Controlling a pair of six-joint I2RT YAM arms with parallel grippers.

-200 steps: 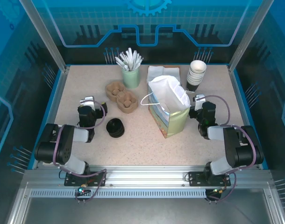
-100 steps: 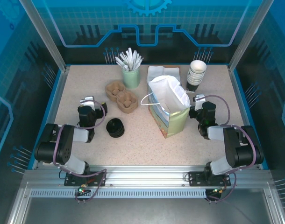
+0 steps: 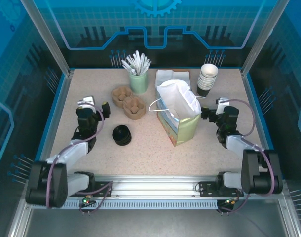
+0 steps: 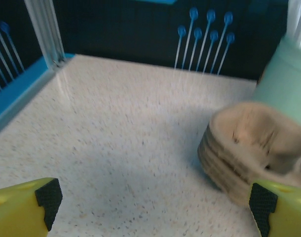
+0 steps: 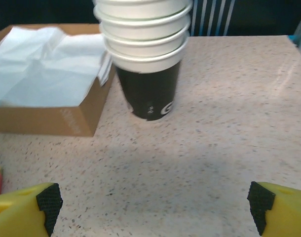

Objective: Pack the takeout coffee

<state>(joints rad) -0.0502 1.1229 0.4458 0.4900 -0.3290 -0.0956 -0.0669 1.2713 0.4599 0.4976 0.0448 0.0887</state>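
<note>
While hovering low over the tabletop (image 3: 150, 153), gripping nothing: left end effector (image 3: 94, 105) spread wide, near the stacked pulp carriers (image 4: 249, 153); right end effector (image 3: 212, 108) spread wide, facing the stack of lidless cups (image 5: 145, 54).

Looks like the opening step: the reach. Short black pile (image 3: 122, 134) upright on the tabletop, between the left end effector and the paper bag (image 3: 177, 111), touching neither.

Next, probably: swing the right end effector over, close on a cup from the stack, lift, lower through the bag's open mouth.

No legible writing; a white mark on the stack's bottom cup, unreadable.
</note>
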